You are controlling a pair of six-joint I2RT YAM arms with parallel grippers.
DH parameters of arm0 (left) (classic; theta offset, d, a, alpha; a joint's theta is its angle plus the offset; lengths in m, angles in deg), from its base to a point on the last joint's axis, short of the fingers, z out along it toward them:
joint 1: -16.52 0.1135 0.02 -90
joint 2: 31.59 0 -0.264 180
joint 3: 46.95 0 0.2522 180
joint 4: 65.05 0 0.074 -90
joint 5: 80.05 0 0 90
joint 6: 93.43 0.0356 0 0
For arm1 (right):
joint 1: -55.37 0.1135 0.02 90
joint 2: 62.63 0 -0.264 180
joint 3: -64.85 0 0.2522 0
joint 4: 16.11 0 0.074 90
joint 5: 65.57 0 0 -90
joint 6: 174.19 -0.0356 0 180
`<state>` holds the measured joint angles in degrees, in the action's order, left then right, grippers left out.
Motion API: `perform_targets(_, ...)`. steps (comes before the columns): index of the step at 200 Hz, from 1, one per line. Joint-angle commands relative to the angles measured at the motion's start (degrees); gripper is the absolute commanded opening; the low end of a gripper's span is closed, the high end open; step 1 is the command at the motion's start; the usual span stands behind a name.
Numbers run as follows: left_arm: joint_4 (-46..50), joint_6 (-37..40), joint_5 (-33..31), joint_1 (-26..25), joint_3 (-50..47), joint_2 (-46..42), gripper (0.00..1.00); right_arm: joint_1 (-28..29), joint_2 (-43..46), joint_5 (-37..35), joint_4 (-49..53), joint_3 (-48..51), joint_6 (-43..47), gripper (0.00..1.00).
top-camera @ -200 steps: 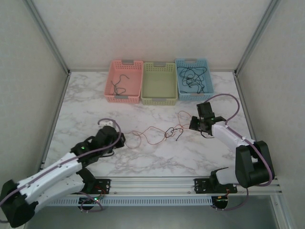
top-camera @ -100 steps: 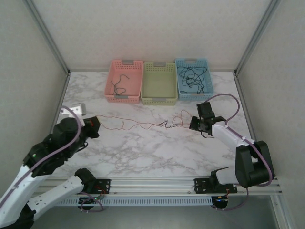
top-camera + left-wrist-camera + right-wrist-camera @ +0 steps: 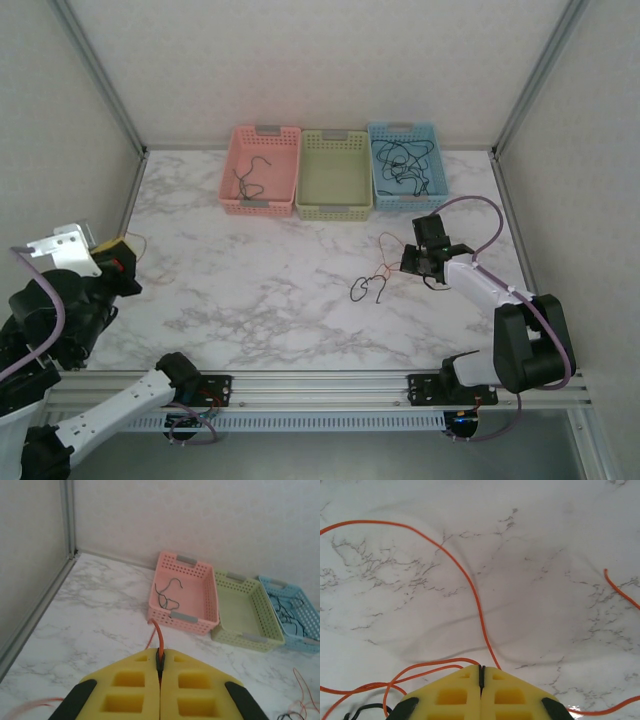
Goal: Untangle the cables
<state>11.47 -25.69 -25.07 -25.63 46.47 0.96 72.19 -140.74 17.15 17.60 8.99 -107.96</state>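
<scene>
The left gripper point(image 3: 160, 652) is raised off to the far left, above the edge of the tabletop point(image 3: 250, 290). Its yellow jaws are pressed together on an orange cable point(image 3: 157, 635). The cable comes out at the seam between the tips, rises a little and curves away to the left. Another stretch of it shows at the lower left corner of the left wrist view.

The right gripper point(image 3: 410, 262) sits low over the right side of the tabletop, in front of the blue basket point(image 3: 390, 203). Its jaws are also closed, and an orange strand point(image 3: 470, 587) runs in to the tips just beside the seam, where they pinch it. More orange loops and a bit of black wire point(image 3: 367, 709) lie beside the left pad.

The bundle of cables point(image 3: 372, 284) rests on the tabletop just left of the right gripper. It is a small knot of black and reddish wire, with a thin reddish loop arching back toward the jaws. It is well apart from the left gripper.

Three baskets stand in a row along the back wall, touching side by side. The pink basket point(image 3: 280, 208) holds one dark cable point(image 3: 250, 180). The green basket point(image 3: 335, 210) is in the middle. The blue one holds a tangle of black cables point(image 3: 402, 160).
</scene>
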Motion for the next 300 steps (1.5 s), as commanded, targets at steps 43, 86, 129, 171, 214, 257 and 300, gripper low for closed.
perform_targets(43, -5.19, 1.48, 13.72, 0.4, -4.32, 4.07, 0.0, 0.43, 0.67, 0.65, 0.39, -1.72, 0.07, 0.0)
perform_targets(86, -11.9, 3.83, 14.62, 0.4, 0.16, 11.86, 0.0, 0.45, 0.14, 1.01, -0.01, -1.92, -0.1, 0.0)
perform_targets(129, -19.78, 6.1, 19.16, 0.4, 11.16, 28.09, 0.0, 0.41, 0.08, 1.77, 0.77, -2.98, -0.06, 0.0)
perform_targets(171, -20.31, 9.78, 25.01, 1.06, 29.5, 46.87, 0.0, 0.41, 1.15, 2.16, 1.19, -2.25, -0.06, 0.0)
perform_targets(214, -18.45, 13.64, 28.7, 1.98, 49.91, 62.59, 0.0, 0.41, 1.91, 2.43, 0.36, -0.88, -0.45, 0.0)
perform_targets(257, -17.97, 14.96, 30.79, 4.73, 69.72, 77.8, 0.0, 0.41, 2.82, 2.18, 0.89, -0.52, 0.07, 0.0)
perform_targets(300, -24.76, 14.46, 30.36, 7.26, 73.84, 86.6, 0.0, 0.41, 3.57, 2.02, 1.48, -0.52, 0.42, 0.0)
